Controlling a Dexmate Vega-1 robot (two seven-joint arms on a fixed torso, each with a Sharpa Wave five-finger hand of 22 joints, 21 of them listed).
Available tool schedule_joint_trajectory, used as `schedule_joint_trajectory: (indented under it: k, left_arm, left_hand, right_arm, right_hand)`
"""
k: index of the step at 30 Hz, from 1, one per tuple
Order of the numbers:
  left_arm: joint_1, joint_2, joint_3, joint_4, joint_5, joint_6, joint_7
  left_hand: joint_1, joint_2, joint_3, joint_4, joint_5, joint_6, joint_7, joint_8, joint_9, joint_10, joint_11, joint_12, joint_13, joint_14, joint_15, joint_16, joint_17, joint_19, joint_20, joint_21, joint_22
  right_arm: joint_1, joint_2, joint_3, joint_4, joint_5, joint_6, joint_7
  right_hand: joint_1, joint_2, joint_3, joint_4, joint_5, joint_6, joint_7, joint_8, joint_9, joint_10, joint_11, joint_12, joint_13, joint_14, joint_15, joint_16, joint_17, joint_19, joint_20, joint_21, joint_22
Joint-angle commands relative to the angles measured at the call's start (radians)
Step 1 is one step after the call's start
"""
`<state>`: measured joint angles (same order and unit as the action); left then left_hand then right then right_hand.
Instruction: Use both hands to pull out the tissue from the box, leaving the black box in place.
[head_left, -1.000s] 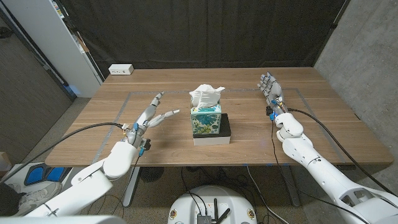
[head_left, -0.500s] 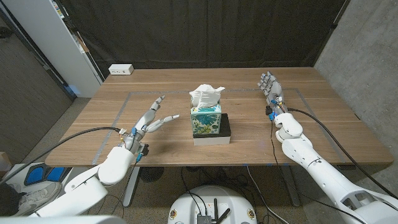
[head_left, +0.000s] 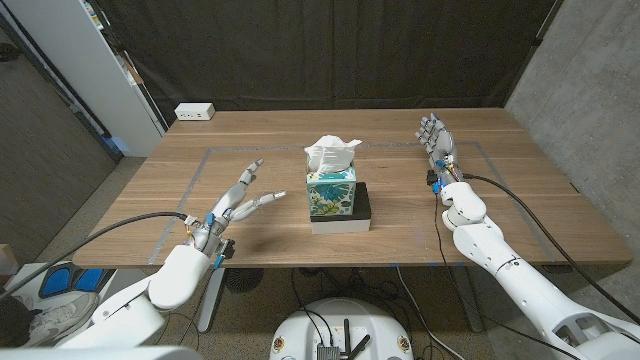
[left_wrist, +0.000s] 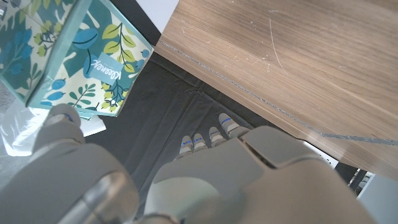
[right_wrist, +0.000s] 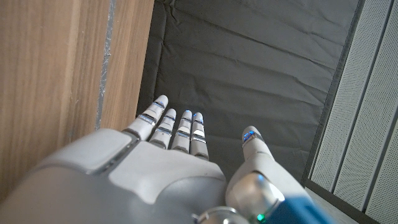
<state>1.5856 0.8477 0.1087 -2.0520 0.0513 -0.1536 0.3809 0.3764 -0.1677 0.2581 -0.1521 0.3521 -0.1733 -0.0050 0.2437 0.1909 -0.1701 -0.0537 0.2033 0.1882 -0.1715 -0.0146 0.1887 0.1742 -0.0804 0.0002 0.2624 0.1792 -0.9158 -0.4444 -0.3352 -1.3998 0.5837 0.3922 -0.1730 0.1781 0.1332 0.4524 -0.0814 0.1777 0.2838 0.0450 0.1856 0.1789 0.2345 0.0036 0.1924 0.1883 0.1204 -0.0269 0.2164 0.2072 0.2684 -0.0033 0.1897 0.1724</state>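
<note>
- Tissue (head_left: 331, 152) stands up in a white tuft from the top slot of the box (head_left: 331, 190), untouched by either hand.
- Box, teal with a leaf print, sits at the table's centre on a black box (head_left: 362, 203) that shows along its 3 o'clock side, with a white base under both; in the left wrist view the printed side of the box (left_wrist: 74, 56) fills one corner.
- Left hand (head_left: 236, 198) is at 9 o'clock of the box, near it but apart, raised over the table (head_left: 520, 190), fingers spread wide and pointing toward the box, holding nothing.
- Right hand (head_left: 434, 139) is at about 2 o'clock of the box, well apart from it, fingers straight and close together, pointing toward the far table edge, holding nothing; it is raised clear of the wood.
- Right wrist view shows the palm side of that hand (right_wrist: 155, 168) with its fingers (right_wrist: 186, 127) extended side by side over the table edge, dark curtain beyond.
- White power strip (head_left: 194, 112) lies at the far left corner, around 10 o'clock.
</note>
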Motion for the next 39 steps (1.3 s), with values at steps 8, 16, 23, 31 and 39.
schedule_joint_trajectory:
  k: [8,16,23,31,39]
  left_arm:
    - [0.007,-0.018,-0.022,-0.001,0.038,-0.029,-0.04]
    - [-0.006,0.0,-0.025,-0.014,0.03,-0.021,-0.093]
    - [-0.035,0.018,-0.016,-0.023,0.026,-0.014,-0.136]
    - [-0.081,0.027,0.012,-0.012,0.012,-0.02,-0.176]
    - [-0.133,0.059,0.035,-0.011,-0.025,-0.003,-0.244]
  left_hand:
    - [0.022,0.003,-0.012,0.0,0.007,-0.315,0.009,0.006,0.002,-0.204,-0.003,0.005,0.003,-0.114,-0.008,0.007,0.003,0.016,-0.003,-0.003,0.002]
    - [0.042,0.0,-0.028,-0.003,0.009,-0.261,0.013,0.025,0.0,-0.156,0.0,0.017,0.002,-0.063,-0.016,0.017,0.003,0.057,-0.003,0.002,0.001]
    - [0.058,-0.001,-0.039,-0.005,0.01,-0.232,0.012,0.034,-0.001,-0.125,-0.006,0.022,0.002,-0.033,-0.02,0.019,0.002,0.082,-0.012,0.003,0.001]
    - [0.078,0.0,-0.05,-0.007,0.011,-0.208,0.031,0.04,-0.002,-0.098,0.008,0.024,0.001,-0.001,-0.015,0.02,0.002,0.107,-0.033,0.003,0.001]
    - [0.093,0.0,-0.059,-0.008,0.012,-0.186,0.041,0.047,-0.002,-0.075,0.017,0.027,0.001,0.013,-0.01,0.017,0.001,0.117,-0.031,0.0,0.0]
  right_arm:
    - [-0.038,-0.012,0.01,-0.053,-0.011,-0.003,-0.026]
    - [-0.056,-0.02,0.013,-0.07,-0.014,0.009,-0.021]
    - [-0.06,-0.032,0.005,-0.093,-0.04,0.017,-0.014]
    - [-0.067,-0.037,0.003,-0.099,-0.052,0.029,-0.008]
    - [-0.08,-0.044,0.006,-0.121,-0.067,0.036,-0.016]
  right_hand:
    - [-0.002,0.0,0.001,-0.006,-0.002,0.009,0.005,0.007,0.002,0.009,-0.001,0.006,0.005,0.012,-0.001,0.009,0.002,0.003,-0.001,0.008,0.002]
    - [-0.003,0.0,-0.001,-0.009,-0.001,0.01,0.007,0.007,0.002,0.011,0.0,0.006,0.005,0.016,0.002,0.01,0.002,0.004,0.001,0.008,0.002]
    - [-0.004,0.0,-0.002,-0.011,-0.001,0.014,0.008,0.008,0.002,0.013,0.003,0.006,0.005,0.018,0.004,0.01,0.002,0.005,0.003,0.008,0.002]
    - [-0.004,0.0,-0.003,-0.013,-0.001,0.015,0.011,0.008,0.003,0.016,0.006,0.007,0.005,0.02,0.005,0.011,0.002,0.005,0.005,0.008,0.002]
    - [-0.005,0.001,-0.004,-0.015,-0.001,0.016,0.011,0.008,0.003,0.016,0.007,0.006,0.005,0.021,0.006,0.01,0.002,0.004,0.004,0.008,0.002]
